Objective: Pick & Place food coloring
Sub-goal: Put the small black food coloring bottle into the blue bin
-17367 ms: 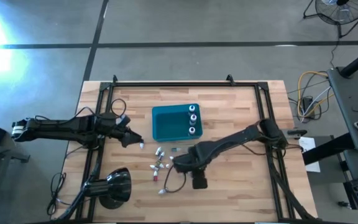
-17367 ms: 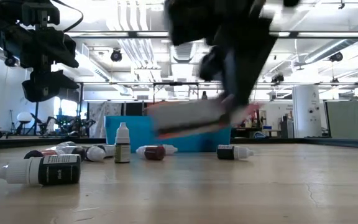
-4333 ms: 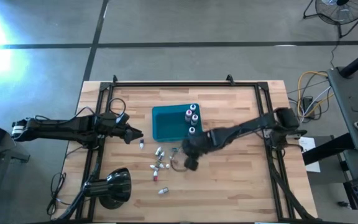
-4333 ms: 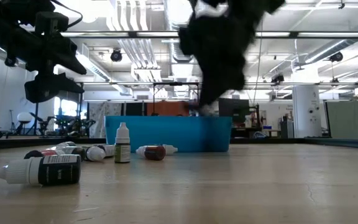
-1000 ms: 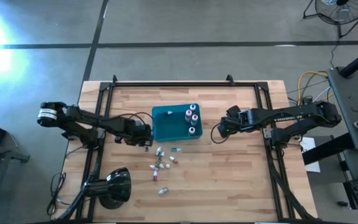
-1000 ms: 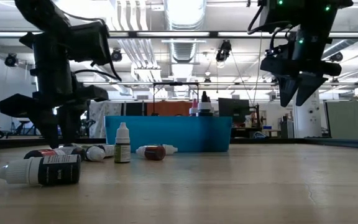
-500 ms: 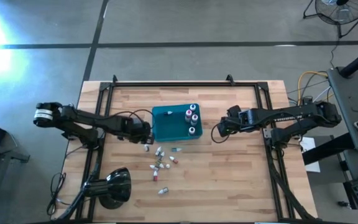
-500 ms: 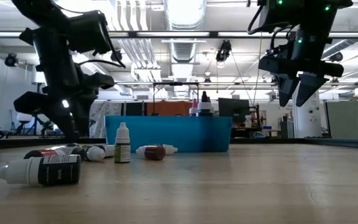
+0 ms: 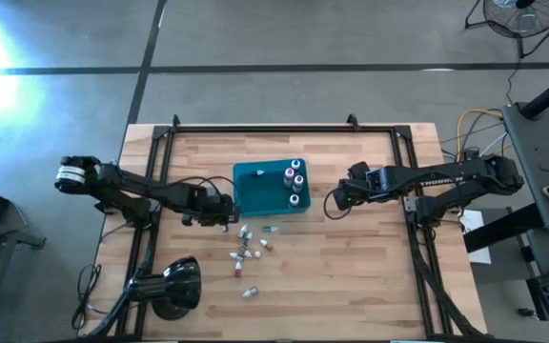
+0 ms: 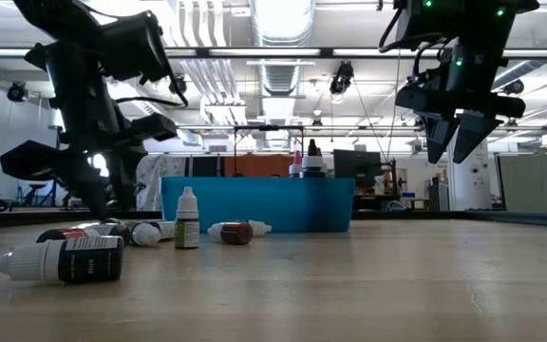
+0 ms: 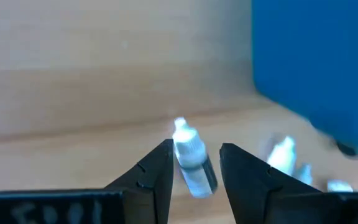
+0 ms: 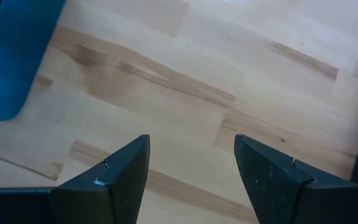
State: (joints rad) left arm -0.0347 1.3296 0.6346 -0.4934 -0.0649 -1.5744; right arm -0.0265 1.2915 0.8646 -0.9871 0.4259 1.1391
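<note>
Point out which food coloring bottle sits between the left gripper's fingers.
The clear white-capped bottle in the left gripper, beside the teal bin; the other bottles lie outside the fingers.

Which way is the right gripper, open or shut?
Open. In its wrist view the right gripper shows a wide gap, with only bare table between its fingers.

Wooden table (image 9: 370, 257); teal bin (image 9: 255, 191); scattered bottles (image 9: 248, 250)
</note>
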